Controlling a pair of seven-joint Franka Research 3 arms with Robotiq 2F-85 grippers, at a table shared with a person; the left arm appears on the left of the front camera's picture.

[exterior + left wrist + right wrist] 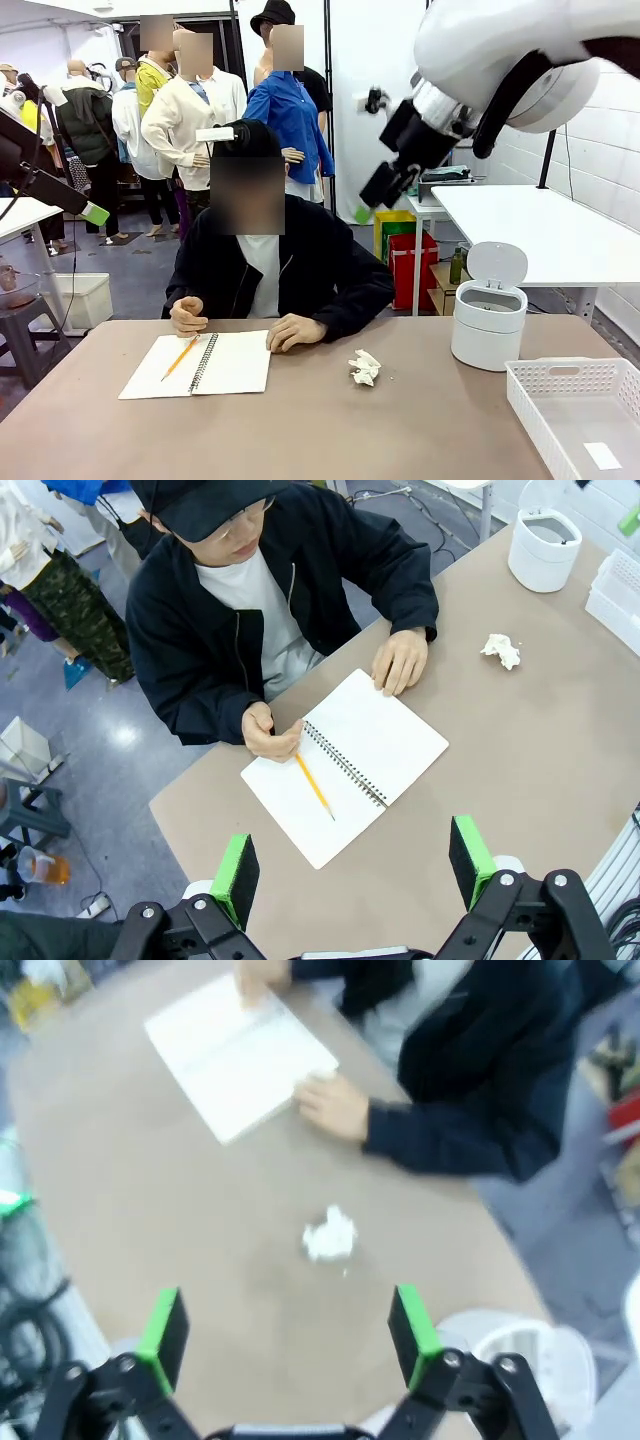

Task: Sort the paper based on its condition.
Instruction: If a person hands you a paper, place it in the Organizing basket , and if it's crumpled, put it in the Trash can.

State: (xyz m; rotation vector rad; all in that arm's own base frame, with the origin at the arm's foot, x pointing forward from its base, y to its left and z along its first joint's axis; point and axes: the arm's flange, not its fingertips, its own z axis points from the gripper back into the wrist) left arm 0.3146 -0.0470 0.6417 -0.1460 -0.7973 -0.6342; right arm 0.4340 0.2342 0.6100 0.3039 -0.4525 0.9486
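Observation:
A crumpled white paper (pixel 365 367) lies on the brown table right of centre, apart from everything else. It also appears in the left wrist view as a small wad (pixel 501 650) and in the blurred right wrist view (pixel 330 1235). My right gripper (pixel 368 205) hangs high above the table's near side, open with nothing in it (pixel 288 1325), with the paper below and ahead of it. My left gripper (pixel 90 210) is raised at the far left, open and empty (pixel 355 865), above the table's near edge.
A person sits at the far side with both hands by an open spiral notebook (pixel 200 364) that has a pencil (pixel 181 357) on it. A white lidded bin (pixel 488 322) stands open at the right. A white basket (pixel 560 375) at the right corner holds a small slip.

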